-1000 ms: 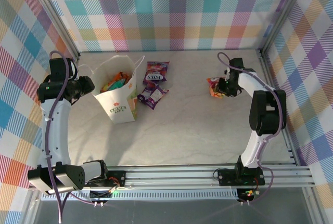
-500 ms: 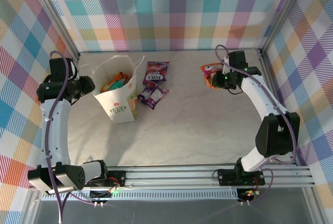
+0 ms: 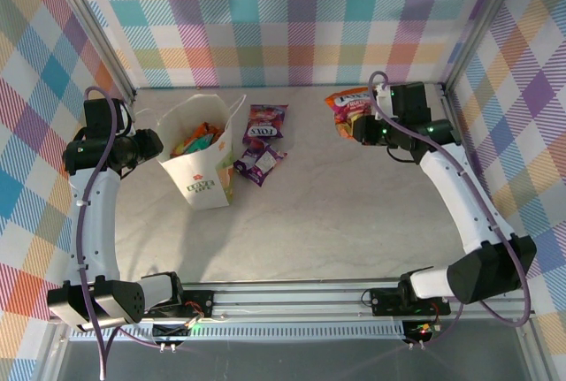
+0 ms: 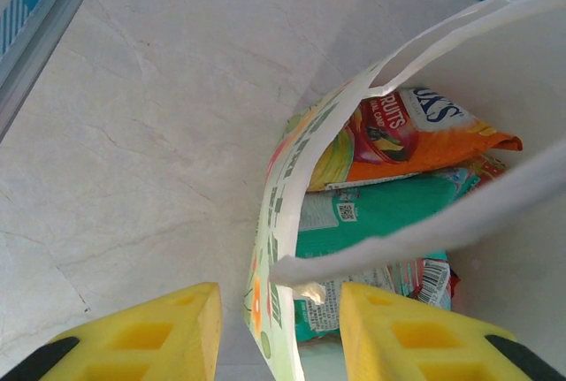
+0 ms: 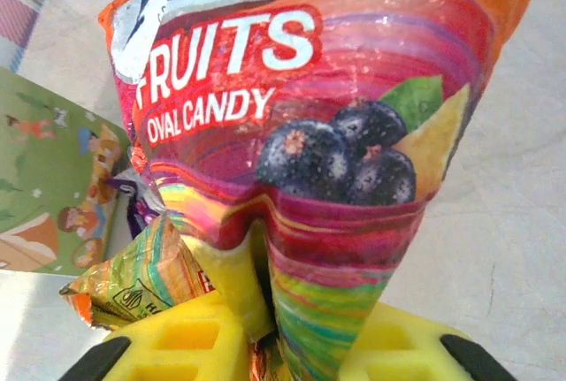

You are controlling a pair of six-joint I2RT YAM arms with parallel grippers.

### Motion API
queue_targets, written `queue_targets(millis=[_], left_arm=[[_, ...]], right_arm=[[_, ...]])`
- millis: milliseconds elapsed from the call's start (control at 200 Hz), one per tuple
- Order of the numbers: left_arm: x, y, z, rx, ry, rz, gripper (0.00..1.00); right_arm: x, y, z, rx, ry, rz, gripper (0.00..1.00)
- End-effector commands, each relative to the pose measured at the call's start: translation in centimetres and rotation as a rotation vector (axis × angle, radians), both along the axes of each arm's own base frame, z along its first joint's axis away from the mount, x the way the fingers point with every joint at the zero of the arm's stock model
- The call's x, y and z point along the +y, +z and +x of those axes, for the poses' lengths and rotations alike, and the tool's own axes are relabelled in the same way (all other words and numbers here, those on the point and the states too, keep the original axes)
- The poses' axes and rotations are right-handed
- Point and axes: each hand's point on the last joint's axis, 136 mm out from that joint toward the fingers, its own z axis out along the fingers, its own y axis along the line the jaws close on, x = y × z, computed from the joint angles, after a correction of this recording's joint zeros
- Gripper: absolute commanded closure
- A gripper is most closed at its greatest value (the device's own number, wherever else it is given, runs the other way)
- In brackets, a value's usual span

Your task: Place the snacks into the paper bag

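- The fruit candy packet hung in the air at the far right of the table, clamped between the yellow fingers of the right gripper; it was glossy foil, orange-edged, with swirled stripes and dark berries printed on it.
- Some striped foil lay crumpled against one of those fingers; whether it was part of that packet or something else pinched too could not be told.
- The paper bag stood upright and open-mouthed at the far left, white with a flower print on its front.
- Inside it lay an orange packet on top of a teal-green packet, both flat and shiny.
- The left gripper straddled the bag's left wall, its fingers apart, one outside and one inside, with the thin paper between them and a white handle crossing above.
- Two purple packets lay flat just right of the bag, one behind the other, between the bag and the lifted packet.
- The table was pale, marble-veined and smooth, with broad bare room across its middle and near half.
- Plaid walls closed the far and side edges, with a metal post at the far right corner close to the right arm; a metal rail ran along the near edge.
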Motion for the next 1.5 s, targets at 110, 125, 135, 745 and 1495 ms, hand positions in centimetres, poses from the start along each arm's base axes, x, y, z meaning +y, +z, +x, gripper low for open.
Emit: queue_targets(millis=[110, 125, 135, 745, 1495], left_arm=[[0.0, 1.3, -0.4, -0.04, -0.011, -0.006, 0.6], [0.0, 1.3, -0.4, -0.041, -0.011, -0.006, 0.6], [0.0, 1.3, -0.4, -0.04, -0.011, -0.006, 0.6], [0.7, 3.5, 0.2, -0.099, 0.037, 0.006, 0.62], [3.0, 2.8, 1.7, -0.12, 0.126, 0.027, 0.85]], right_arm=[[2.3, 6.2, -1.8, -0.13, 0.085, 0.093, 0.76], [2.5, 6.4, -2.0, -0.13, 0.091, 0.097, 0.76], [2.6, 6.5, -2.1, -0.131, 0.095, 0.1, 0.76], [10.9, 14.2, -4.9, -0.27, 0.322, 0.21, 0.77], [24.8, 16.6, -4.9, -0.303, 0.55, 0.281, 0.77]])
